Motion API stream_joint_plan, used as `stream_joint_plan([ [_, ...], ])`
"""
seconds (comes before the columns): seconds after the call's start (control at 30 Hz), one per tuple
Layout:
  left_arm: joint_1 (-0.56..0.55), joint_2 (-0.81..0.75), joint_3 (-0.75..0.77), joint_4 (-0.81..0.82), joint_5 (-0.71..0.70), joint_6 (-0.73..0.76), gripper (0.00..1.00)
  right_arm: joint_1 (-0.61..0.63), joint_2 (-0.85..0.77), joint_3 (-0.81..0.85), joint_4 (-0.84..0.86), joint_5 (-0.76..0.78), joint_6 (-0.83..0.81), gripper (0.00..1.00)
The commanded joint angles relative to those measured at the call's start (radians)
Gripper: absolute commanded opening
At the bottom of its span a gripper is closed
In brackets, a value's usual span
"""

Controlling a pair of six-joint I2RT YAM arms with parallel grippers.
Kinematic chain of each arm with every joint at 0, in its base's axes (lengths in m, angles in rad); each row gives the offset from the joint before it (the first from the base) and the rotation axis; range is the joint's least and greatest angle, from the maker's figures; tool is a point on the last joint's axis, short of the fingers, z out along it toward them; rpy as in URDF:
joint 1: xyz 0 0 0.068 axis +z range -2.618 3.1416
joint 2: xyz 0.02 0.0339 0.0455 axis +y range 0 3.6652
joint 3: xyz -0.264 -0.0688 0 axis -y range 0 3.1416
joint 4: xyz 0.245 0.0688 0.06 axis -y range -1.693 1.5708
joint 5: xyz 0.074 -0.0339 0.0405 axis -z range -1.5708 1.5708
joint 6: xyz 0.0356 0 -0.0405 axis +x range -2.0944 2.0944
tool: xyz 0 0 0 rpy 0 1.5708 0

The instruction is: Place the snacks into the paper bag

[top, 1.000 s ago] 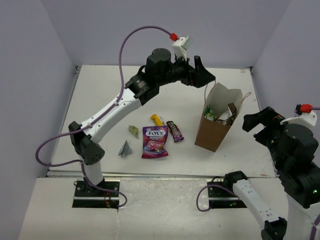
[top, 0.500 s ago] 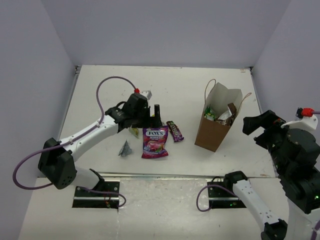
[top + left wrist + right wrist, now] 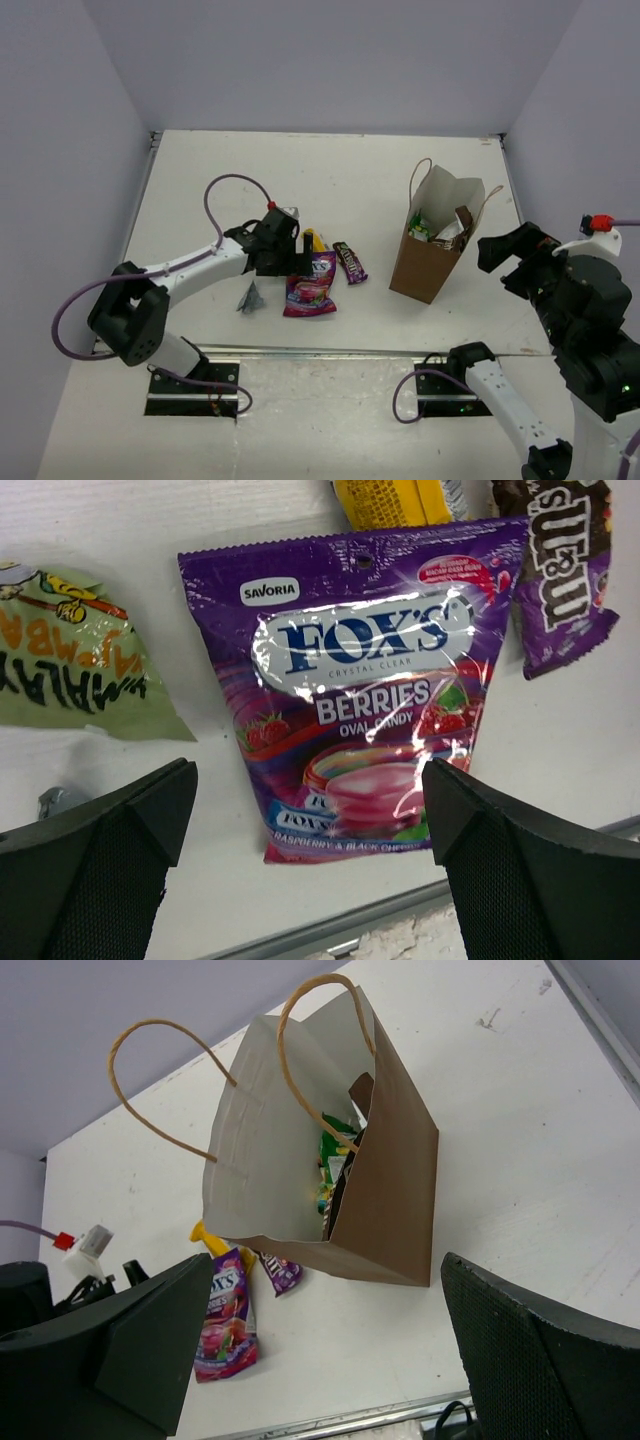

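Left gripper (image 3: 305,775), jaws wide, hangs over the flat purple Fox's pouch (image 3: 360,680) near the tabletop's (image 3: 200,170) near edge. Closing may slip off its glossy film or snag the green packet (image 3: 80,660). Right gripper (image 3: 512,262) gapes by the brown paper bag (image 3: 425,265).

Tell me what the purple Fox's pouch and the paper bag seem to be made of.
The purple Fox's pouch looks like glossy plastic film: glare patches, wrinkles, a zigzag-cut top edge. The paper bag looks like matte brown kraft paper, pale inside, with sharp fold creases and no shine.
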Motion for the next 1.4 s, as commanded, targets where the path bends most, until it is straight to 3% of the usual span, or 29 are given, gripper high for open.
stream_joint_plan([
  [0.0, -0.002, 0.082, -0.003, 0.107, -0.012, -0.001, 1.00, 0.004, -0.014, -0.001, 0.024, -0.015, 0.005, 0.99],
  [0.17, -0.001, 0.186, 0.064, 0.142, -0.013, 0.013, 1.00, 0.004, -0.012, 0.016, 0.024, -0.001, -0.005, 0.99],
  [0.23, 0.001, 0.239, 0.107, 0.132, -0.016, 0.016, 0.94, 0.008, -0.014, 0.021, 0.022, 0.011, -0.009, 0.99],
  [0.27, 0.004, 0.257, 0.121, 0.124, -0.016, 0.016, 0.85, 0.009, -0.014, 0.019, 0.022, 0.012, -0.011, 0.99],
  [0.3, 0.004, 0.295, 0.133, 0.097, -0.018, 0.014, 0.69, 0.008, -0.015, 0.014, 0.024, 0.014, -0.011, 0.99],
  [0.37, 0.007, 0.324, 0.157, 0.084, -0.007, 0.005, 0.47, 0.009, -0.020, 0.007, 0.025, 0.016, -0.009, 0.99],
  [0.4, 0.007, 0.340, 0.157, 0.087, 0.000, 0.004, 0.13, 0.008, -0.021, 0.001, 0.024, 0.022, -0.009, 0.99],
  [0.43, 0.007, 0.345, 0.152, 0.090, 0.004, -0.006, 0.00, 0.008, -0.023, -0.001, 0.024, 0.029, -0.012, 0.99],
  [0.63, 0.006, 0.239, 0.140, 0.101, 0.004, -0.036, 0.00, 0.008, -0.031, -0.012, 0.024, 0.037, -0.014, 0.99],
  [0.87, 0.007, 0.011, 0.239, 0.124, 0.076, -0.021, 0.00, 0.008, -0.021, -0.015, 0.025, 0.026, -0.006, 0.99],
  [1.37, 0.005, -0.108, 0.577, 0.270, 0.368, 0.001, 0.00, 0.009, -0.021, -0.013, 0.025, -0.015, 0.006, 0.99],
])
